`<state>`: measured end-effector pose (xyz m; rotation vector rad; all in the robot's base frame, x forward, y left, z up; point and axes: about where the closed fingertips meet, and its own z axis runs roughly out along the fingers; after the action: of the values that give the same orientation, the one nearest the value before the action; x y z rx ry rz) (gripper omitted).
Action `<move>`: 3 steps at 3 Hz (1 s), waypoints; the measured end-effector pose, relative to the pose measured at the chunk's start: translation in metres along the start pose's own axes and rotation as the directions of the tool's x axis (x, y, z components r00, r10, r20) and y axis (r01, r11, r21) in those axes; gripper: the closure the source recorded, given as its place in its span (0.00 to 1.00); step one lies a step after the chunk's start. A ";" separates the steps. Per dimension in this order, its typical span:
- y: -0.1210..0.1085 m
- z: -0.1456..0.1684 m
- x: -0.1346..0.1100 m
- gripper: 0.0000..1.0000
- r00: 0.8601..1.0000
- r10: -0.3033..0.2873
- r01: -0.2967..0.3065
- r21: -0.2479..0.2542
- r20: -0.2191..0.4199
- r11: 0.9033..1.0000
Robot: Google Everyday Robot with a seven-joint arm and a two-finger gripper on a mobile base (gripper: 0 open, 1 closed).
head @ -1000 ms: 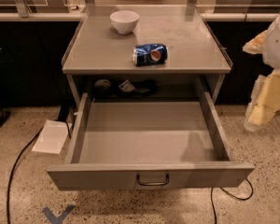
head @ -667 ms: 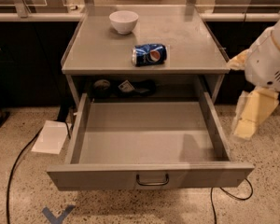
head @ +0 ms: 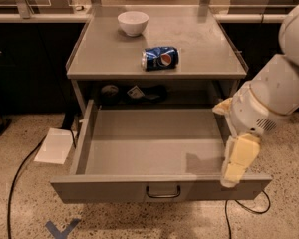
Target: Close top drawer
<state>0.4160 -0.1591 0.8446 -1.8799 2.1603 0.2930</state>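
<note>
Speckled flooring is seen beneath a grey cabinet at mid-frame, with a white bowl (head: 132, 22) and a blue soda can (head: 160, 58) on its tabletop (head: 204, 44). The top drawer (head: 114, 190) is pulled far out toward the lower edge, a long shallow tray with a small dark handle (head: 163, 191) at the centre of its front. The end effector (head: 237, 166) hangs at lower right, over the front panel's right end. It is spread wide open. The approach appears to be in hand. Next, the front must be met and pushed squarely inward.
</note>
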 end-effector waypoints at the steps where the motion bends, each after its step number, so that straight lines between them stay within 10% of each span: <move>1: 0.019 0.033 -0.006 0.00 0.999 -0.024 0.028 -0.076 0.045 0.997; 3: 0.057 0.067 -0.019 0.00 0.988 -0.055 0.080 -0.183 0.141 0.980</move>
<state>0.3665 -0.1114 0.7860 -1.9649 2.0366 0.6130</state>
